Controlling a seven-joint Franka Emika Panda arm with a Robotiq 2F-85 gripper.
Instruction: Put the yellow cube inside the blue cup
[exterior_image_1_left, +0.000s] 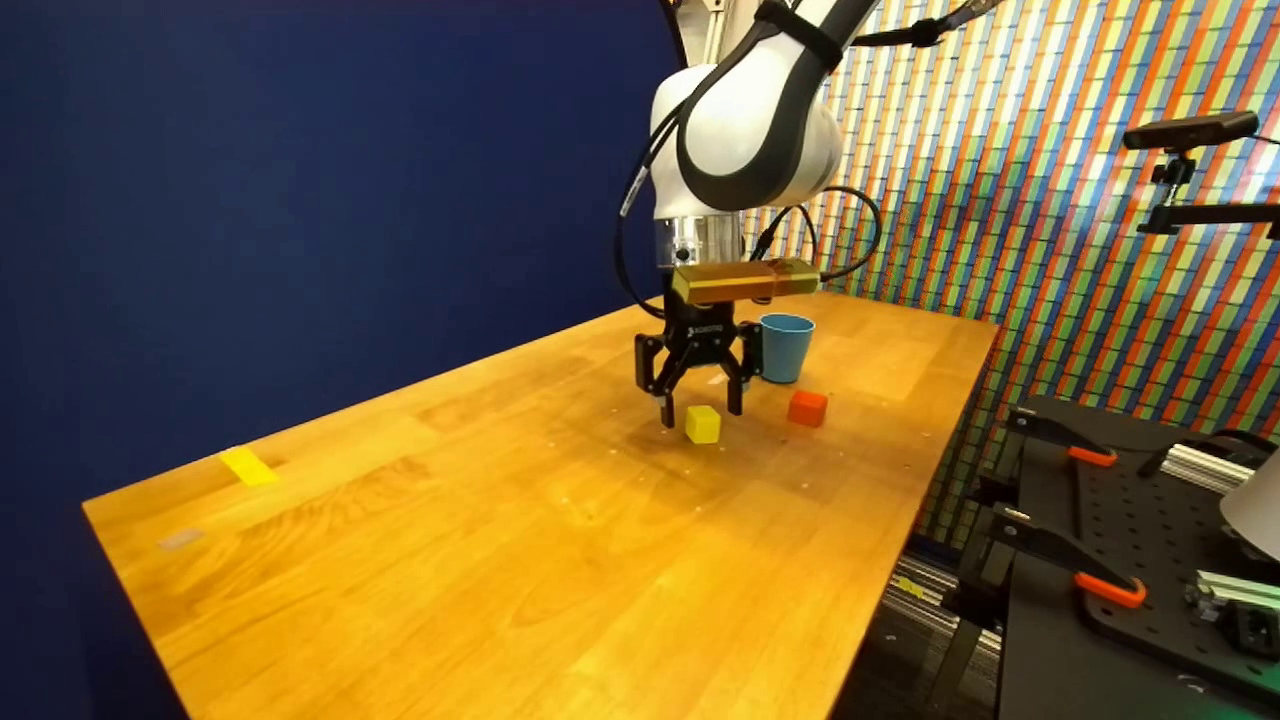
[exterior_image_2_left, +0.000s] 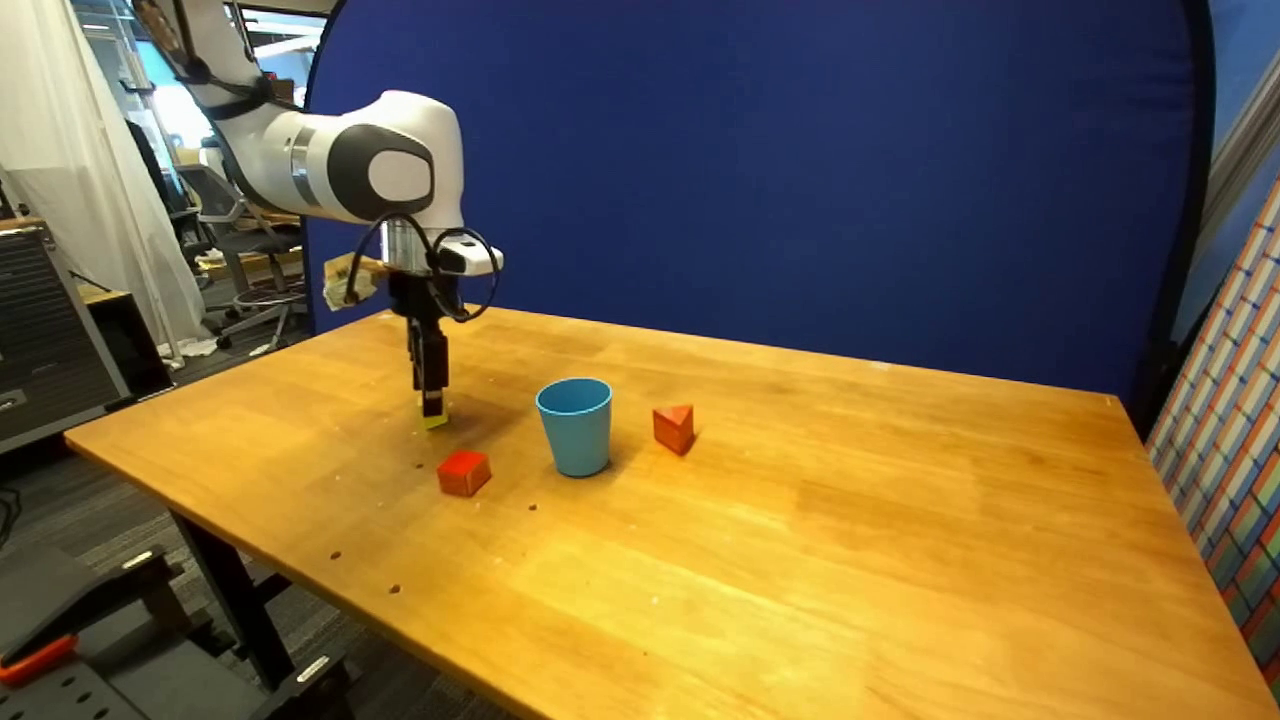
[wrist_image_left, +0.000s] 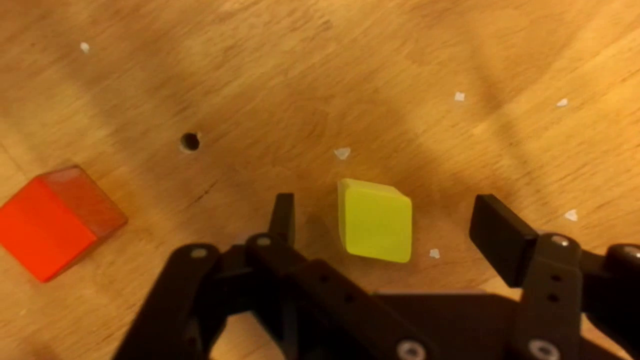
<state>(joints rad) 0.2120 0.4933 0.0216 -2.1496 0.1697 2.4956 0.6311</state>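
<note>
1. Gripper (exterior_image_1_left: 701, 404): directed downward, its two fingers (wrist_image_left: 501, 239) standing apart. In the wrist view, one finger is at 9 o'clock of the yellow cube (wrist_image_left: 378, 221), the opposite one at 3 o'clock. Bare wood shows between the cube and each finger.

2. Yellow cube: resting on the worktop (exterior_image_1_left: 480, 560), outside the blue cup (exterior_image_2_left: 578, 437), and located between the parted fingers as seen from the wrist. The exact height of the fingers over the wood cannot be told.

3. Blue cup: upright, mouth upward, on the worktop in both exterior views. In an exterior view, where the gripper hides part of the yellow cube (exterior_image_2_left: 435, 422), the cube sits at 9 o'clock from the cup, well apart.

4. Red triangular prism (exterior_image_2_left: 673, 430): on the worktop in an exterior view, at 3 o'clock from the blue cup, near it with a gap between.

5. Red-orange cube (exterior_image_1_left: 807, 408): on the worktop in both exterior views, apart from the yellow cube. In an exterior view it lies at roughly 3 o'clock from the yellow cube; in the wrist view, at 9 o'clock.

6. Drilled hole (wrist_image_left: 190, 142): in the worktop, at 10 o'clock from the yellow cube in the wrist view.

7. Yellow tape strip (exterior_image_1_left: 249, 466): flat on the worktop in an exterior view, near its 9 o'clock corner.

8. Orange-handled clamps (exterior_image_1_left: 1110, 590): at the edge of a black perforated board (exterior_image_1_left: 1150, 545), beyond the worktop's 3 o'clock side in an exterior view.
</note>
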